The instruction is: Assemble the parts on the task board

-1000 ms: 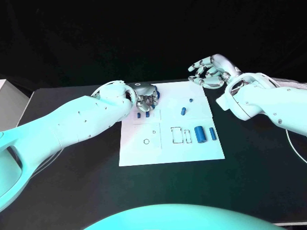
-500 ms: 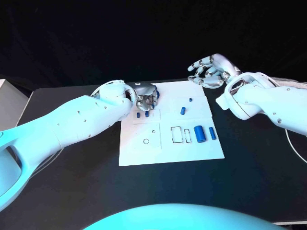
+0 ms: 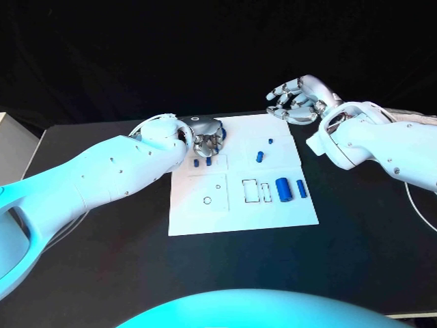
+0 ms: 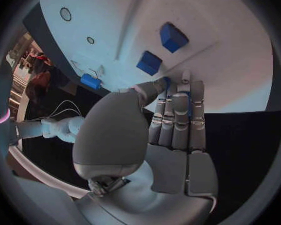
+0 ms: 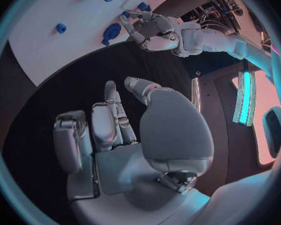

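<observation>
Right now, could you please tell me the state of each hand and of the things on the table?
left hand: over the board's far left part, fingers curled down by two small blue parts; a grip cannot be told.
right hand: raised beyond the board's far right corner, fingers apart, holding nothing.
task board: flat on the table.
blue cylinders: lying on the board.

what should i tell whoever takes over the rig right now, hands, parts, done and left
Left hand: fingers down on the task board at its far left, beside two small blue parts; whether it holds one is unclear.
Right hand: raised off the board's far right corner, fingers curled, holding nothing.
Other parts: two small ones mid-board, two bigger cylinders at the right edge.
Done: nothing plainly seated. Left: placing every part.
</observation>
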Available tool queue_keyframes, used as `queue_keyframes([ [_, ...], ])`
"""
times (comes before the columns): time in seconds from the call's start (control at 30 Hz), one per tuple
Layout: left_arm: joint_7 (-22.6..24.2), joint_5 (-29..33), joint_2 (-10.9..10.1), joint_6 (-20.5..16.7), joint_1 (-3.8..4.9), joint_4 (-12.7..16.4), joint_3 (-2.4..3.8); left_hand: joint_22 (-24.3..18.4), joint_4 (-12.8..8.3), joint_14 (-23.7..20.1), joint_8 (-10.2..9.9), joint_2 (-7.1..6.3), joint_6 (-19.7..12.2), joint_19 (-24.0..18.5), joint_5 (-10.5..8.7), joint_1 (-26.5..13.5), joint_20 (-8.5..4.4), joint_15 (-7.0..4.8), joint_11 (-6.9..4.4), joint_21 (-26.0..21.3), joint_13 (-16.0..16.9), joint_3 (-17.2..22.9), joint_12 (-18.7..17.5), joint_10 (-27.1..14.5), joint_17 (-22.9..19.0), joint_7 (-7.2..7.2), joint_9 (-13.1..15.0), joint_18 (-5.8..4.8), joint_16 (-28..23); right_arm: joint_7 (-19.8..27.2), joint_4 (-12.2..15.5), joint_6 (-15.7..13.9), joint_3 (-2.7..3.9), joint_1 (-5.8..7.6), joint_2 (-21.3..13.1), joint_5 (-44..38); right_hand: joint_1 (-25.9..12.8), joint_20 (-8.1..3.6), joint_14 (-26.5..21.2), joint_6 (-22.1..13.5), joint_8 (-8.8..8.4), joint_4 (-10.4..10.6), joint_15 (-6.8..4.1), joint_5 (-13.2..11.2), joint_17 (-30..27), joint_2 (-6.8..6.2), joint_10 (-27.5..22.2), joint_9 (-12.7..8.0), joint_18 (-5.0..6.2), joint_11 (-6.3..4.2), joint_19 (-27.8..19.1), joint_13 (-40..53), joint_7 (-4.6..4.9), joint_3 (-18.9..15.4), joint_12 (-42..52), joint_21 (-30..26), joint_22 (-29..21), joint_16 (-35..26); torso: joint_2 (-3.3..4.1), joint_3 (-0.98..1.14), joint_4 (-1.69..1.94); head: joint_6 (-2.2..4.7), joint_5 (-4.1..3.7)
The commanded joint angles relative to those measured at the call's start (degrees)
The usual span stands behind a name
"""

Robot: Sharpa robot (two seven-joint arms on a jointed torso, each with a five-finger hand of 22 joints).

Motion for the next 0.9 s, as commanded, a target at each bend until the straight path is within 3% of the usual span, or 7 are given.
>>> queue_keyframes([
  [0.03,-0.1,0.0,0.0,0.7,-0.38,-0.3,-0.45,0.1,-0.4,0.3,0.2,0.54,0.3,0.3,-0.34,-0.1,-0.24,0.15,0.17,0.2,0.1,-0.1,0.3,0.4,-0.1,-0.03,0.0,0.8,0.1,0.6,0.1,0.2,0.03,0.02,0.0,0.0,-0.5,0.42,0.1,0.1,0.25,0.2,0.18,0.4,0.0,-0.03,0.3,0.1,-0.38,-0.04,6.0,-0.1,0.37,0.1,-0.2,0.3,15.1,0.0,-0.02,-0.04,0.06,-0.07,-0.01],
  [0.4,0.5,1.3,-0.5,-1.3,-0.42,0.3,-0.58,0.3,-0.7,0.4,-0.2,0.44,-0.1,0.3,-0.33,-0.2,-0.18,0.3,0.51,0.6,-0.1,0.1,-0.4,0.2,-0.5,0.34,-0.1,0.76,0.0,0.6,0.1,0.2,0.03,0.02,0.0,0.0,-0.5,0.42,0.1,0.1,0.25,0.2,0.18,0.4,0.0,-0.03,0.3,0.1,-0.38,-0.04,6.0,-0.1,0.37,0.1,-0.2,0.3,15.1,0.0,-0.14,-0.07,0.03,0.05,0.08],
  [0.7,1.4,4.4,-2.1,-4.0,-0.56,2.6,-0.5,0.5,-1.0,0.8,-0.4,0.33,-0.1,0.3,-0.32,-0.2,-0.1,0.38,0.67,0.8,-0.1,0.4,-0.7,0.4,-0.2,0.58,-0.1,0.76,0.1,0.6,0.2,0.2,0.03,0.02,-0.3,0.0,-0.5,0.42,0.1,0.1,0.25,0.2,0.18,0.4,0.0,-0.03,0.3,0.1,-0.38,-0.04,6.0,-0.1,0.37,0.1,-0.2,0.3,15.1,0.0,-0.07,-0.07,0.03,0.24,0.08],
  [0.8,1.5,5.5,-2.9,-4.3,-0.61,3.8,-0.12,0.6,-1.1,0.9,-0.5,0.2,-0.2,0.4,-0.32,-0.2,-0.04,0.44,0.77,1.0,-0.2,0.5,-1.0,0.4,-0.3,0.68,-0.1,0.77,0.1,0.6,0.2,0.2,0.03,0.02,-0.3,0.0,-0.5,0.42,0.1,0.1,0.25,0.2,0.18,0.4,0.0,-0.03,0.3,0.1,-0.38,-0.04,6.0,-0.1,0.37,0.1,-0.2,0.3,15.1,0.0,-0.05,-0.08,0.01,0.22,-0.08],
  [0.9,1.5,6.0,-3.7,-4.5,-0.64,5.0,0.72,0.7,-1.3,0.7,-0.7,-0.01,-0.3,0.3,-0.32,-0.2,0.03,0.51,0.88,1.1,-0.3,0.7,-1.3,0.3,-0.7,0.78,-0.2,0.77,0.0,0.6,0.2,0.1,0.03,0.02,-0.4,0.0,-0.5,0.42,0.1,0.1,0.25,0.2,0.18,0.4,0.0,-0.03,0.3,0.1,-0.38,-0.04,6.0,-0.1,0.37,0.1,-0.2,0.3,15.1,0.0,-0.11,-0.05,0.09,0.25,-0.01],
])
